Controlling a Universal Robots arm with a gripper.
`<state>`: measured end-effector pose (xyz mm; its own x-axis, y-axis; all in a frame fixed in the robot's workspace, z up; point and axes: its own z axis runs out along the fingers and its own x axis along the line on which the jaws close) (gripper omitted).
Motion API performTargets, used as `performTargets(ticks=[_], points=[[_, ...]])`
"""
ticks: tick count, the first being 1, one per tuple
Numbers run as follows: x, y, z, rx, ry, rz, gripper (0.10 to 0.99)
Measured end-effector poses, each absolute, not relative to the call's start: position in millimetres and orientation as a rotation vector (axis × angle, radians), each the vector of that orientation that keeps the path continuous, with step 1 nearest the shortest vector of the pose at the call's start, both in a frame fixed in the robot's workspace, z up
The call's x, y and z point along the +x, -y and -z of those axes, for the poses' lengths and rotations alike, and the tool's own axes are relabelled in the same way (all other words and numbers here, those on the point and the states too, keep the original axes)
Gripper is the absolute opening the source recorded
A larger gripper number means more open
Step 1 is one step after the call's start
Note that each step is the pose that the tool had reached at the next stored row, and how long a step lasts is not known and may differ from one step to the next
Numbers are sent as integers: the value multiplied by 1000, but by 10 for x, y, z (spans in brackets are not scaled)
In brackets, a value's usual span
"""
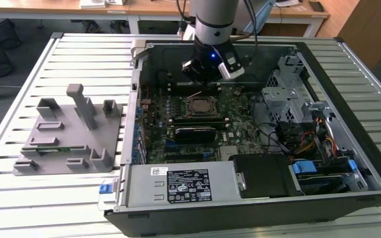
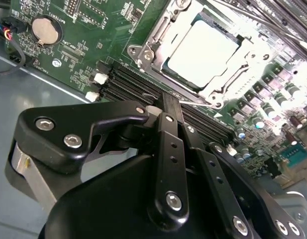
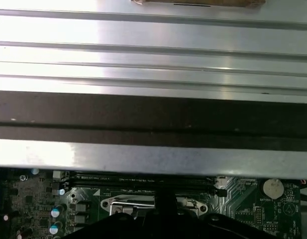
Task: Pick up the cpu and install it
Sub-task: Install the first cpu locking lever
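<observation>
— What sits closest in the exterior view?

— The open computer case (image 1: 349, 196) lies on a slatted metal table (image 1: 58, 198). At its near edge is a grey metal power box (image 1: 177, 186) with a label. A black drive bay (image 1: 267, 176) sits beside it, towards the exterior view's right.

— And on the table itself?

— A grey plastic block (image 1: 68, 136) with upright posts stands just beside the case, on the exterior view's left.

— Go deeper into the case.

— The green circuit board (image 1: 240, 116) covers the floor of the case. Black memory slots (image 1: 194, 121) run across it. Just past them is the cpu (image 1: 199, 105), lying flat in its socket near the middle of the board.

— Does the second wrist view confirm that?

— Yes. There the cpu (image 2: 203, 52) shows its bright silver top inside the metal socket frame (image 2: 158, 37), which surrounds it on all sides. A round coin battery (image 2: 45, 30) sits on the board well apart from it.

— Where is the gripper?

— The gripper (image 1: 206, 75) hangs above the board, just beyond the socket and apart from the cpu. In the second wrist view the gripper (image 2: 168, 102) looks pressed together with nothing between, its tip over the memory slots and pointing at the socket.

— And farthest off?

— The silver arm (image 1: 214, 20) rises out of the case, with wooden desks (image 1: 151, 7) behind.
</observation>
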<state>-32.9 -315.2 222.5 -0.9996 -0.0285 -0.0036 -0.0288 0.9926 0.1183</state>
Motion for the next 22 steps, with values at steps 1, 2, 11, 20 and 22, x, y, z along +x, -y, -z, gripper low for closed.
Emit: performTargets(ticks=[1, 2, 11, 20, 22], points=[[-322, 3152, -2216, -45, -3134, -186, 106], [-315, 3152, -2207, -45, -3134, -186, 106], [-273, 3152, -2096, -44, -3142, -188, 106], [-240, 3152, -2008, -44, -3149, -189, 106], [-237, 3152, -1992, -44, -3148, -189, 106]])
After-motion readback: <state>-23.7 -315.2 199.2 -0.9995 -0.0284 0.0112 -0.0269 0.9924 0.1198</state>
